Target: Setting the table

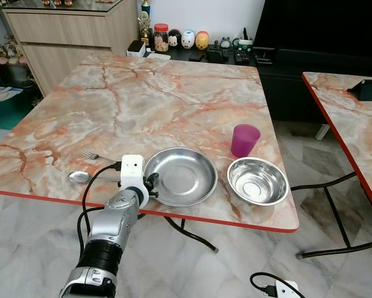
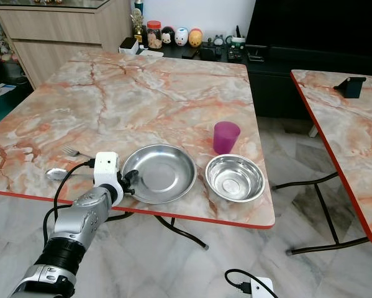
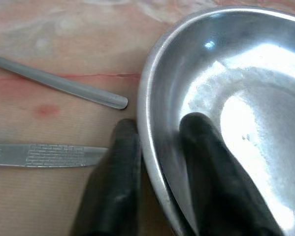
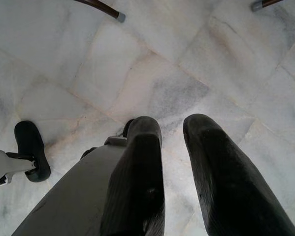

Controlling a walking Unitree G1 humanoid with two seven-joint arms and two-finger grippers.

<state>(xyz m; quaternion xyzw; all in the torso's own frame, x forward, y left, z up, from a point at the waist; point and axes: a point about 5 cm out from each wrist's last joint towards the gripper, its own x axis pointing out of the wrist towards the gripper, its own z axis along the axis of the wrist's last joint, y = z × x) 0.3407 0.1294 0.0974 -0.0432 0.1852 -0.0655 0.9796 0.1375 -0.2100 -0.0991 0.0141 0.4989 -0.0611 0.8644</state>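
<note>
Plate: wide shallow steel plate (image 1: 181, 177) sits near the front edge of the marble surface (image 1: 142, 93), beside the round steel bowl (image 1: 258, 180) and purple plastic cup (image 1: 244, 140).
Left hand (image 3: 159, 142): straddles the plate's rim, one finger inside, one outside, not yet closed on it.
Handling: looks light, stiff, slippery; the rim is the spot.
Cutlery: fork (image 1: 94, 154) and spoon (image 1: 81, 177) just left.
Right hand (image 4: 172, 142): idle, part open over the floor.
</note>
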